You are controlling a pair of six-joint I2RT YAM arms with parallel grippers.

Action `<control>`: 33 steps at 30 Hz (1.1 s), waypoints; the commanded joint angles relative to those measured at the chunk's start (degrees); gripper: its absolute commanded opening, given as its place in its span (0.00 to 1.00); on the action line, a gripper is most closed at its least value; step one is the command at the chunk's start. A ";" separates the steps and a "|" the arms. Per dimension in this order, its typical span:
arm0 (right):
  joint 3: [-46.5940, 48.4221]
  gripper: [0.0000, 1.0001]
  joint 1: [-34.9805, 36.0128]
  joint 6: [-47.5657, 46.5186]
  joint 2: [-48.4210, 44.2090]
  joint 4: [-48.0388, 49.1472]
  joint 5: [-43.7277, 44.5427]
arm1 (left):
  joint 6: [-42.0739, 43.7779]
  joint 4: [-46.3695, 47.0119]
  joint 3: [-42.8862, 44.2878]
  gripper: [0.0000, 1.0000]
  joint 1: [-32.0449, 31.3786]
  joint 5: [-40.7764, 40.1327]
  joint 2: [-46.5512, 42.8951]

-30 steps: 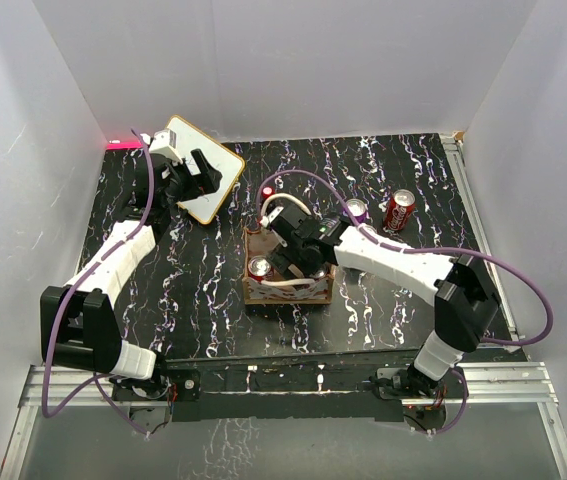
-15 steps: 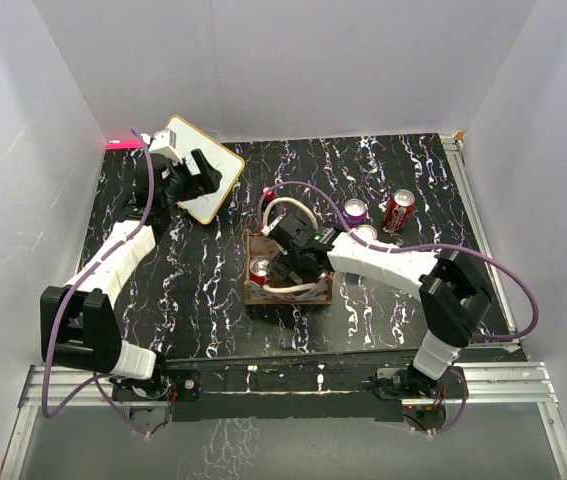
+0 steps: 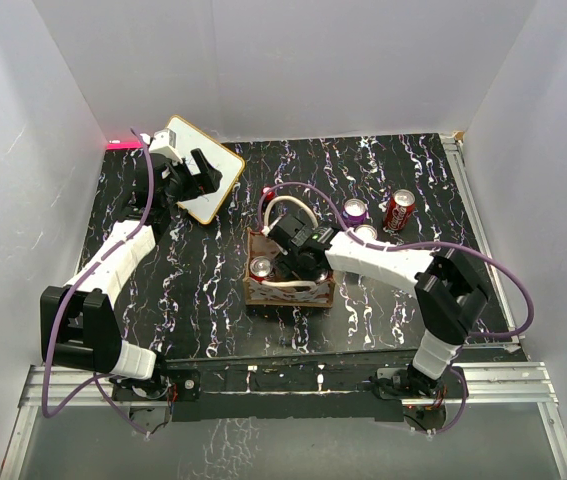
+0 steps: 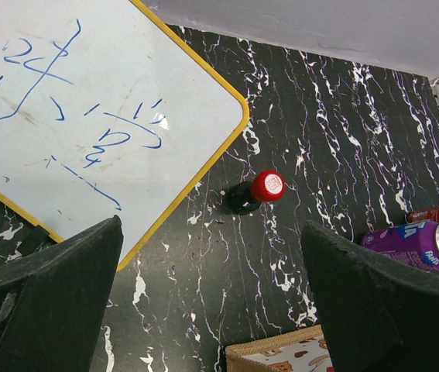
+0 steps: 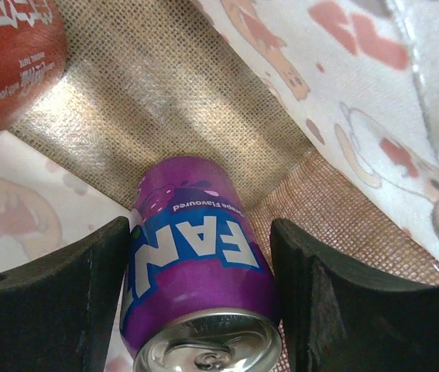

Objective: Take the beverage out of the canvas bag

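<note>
left end effector (image 4: pixel 211 294) hangs wide open over the worktop (image 4: pixel 320 116), idle. inside the canvas bag (image 3: pixel 285 296) the purple fanta can (image 5: pixel 196 256) looks clamped by the right end effector (image 5: pixel 201 294). stiff, slick aluminium, probably heavy if full, so i'd squeeze mid-body, firmly.

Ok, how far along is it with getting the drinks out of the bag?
Done: three cans stand outside the canvas bag. In hand: the right pincer is inside it, straddling a purple Fanta can. Left: lifting that out, plus the red can beside it.
</note>
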 commanded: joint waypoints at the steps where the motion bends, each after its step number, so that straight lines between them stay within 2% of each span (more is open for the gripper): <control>1: 3.07 0.61 0.01 0.26 -3.30 0.47 -1.36 | -0.15 0.44 2.21 0.97 0.26 0.93 -0.04; 7: 5.38 0.33 0.00 0.44 -4.94 0.14 -1.38 | -0.29 0.44 2.26 0.97 0.25 1.06 -0.21; 12: 4.41 0.22 -0.06 0.92 -8.29 2.87 -0.99 | -0.33 0.56 2.09 0.97 0.27 1.02 -0.24; 22: 2.63 0.08 -0.33 2.81 -16.56 8.82 3.03 | -0.42 0.56 2.13 0.97 0.25 1.11 -0.13; 28: -1.51 0.08 -2.06 5.49 -26.01 16.08 3.65 | -0.48 0.56 2.04 0.97 0.25 1.09 -0.22; 33: -5.05 0.08 -5.27 8.13 -32.52 21.62 0.74 | -0.51 0.55 2.15 0.97 0.25 1.19 -0.22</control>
